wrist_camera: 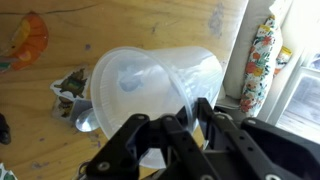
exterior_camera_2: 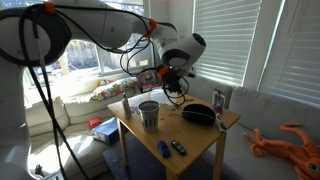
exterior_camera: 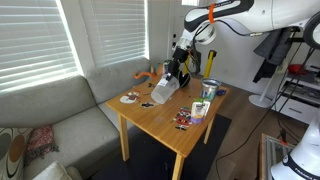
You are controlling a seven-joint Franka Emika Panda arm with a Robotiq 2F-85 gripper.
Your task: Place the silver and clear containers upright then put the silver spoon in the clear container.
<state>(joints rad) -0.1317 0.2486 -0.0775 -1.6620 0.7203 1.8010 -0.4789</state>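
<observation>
The clear container [wrist_camera: 150, 80] is held tilted above the wooden table [wrist_camera: 60, 150], its open mouth facing the wrist camera. My gripper [wrist_camera: 180, 125] is shut on its rim, with the thin wall between the fingers. In an exterior view the gripper [exterior_camera: 177, 72] sits over the container [exterior_camera: 165, 92] at the table's back edge. The silver container [exterior_camera_2: 148, 115] stands upright near the table's right corner and also shows in the exterior view from the room side [exterior_camera: 209, 90]. A silvery spoon-like piece [wrist_camera: 85, 122] peeks out beside the clear container.
A flat sticker [wrist_camera: 70, 95] lies by the container. A black bowl-like object [exterior_camera_2: 197, 115], a silver can [exterior_camera_2: 219, 100] and small blue items [exterior_camera_2: 165, 150] are on the table. An orange toy [exterior_camera_2: 290, 140] lies on the couch. Window blinds [exterior_camera: 40, 45] are close behind.
</observation>
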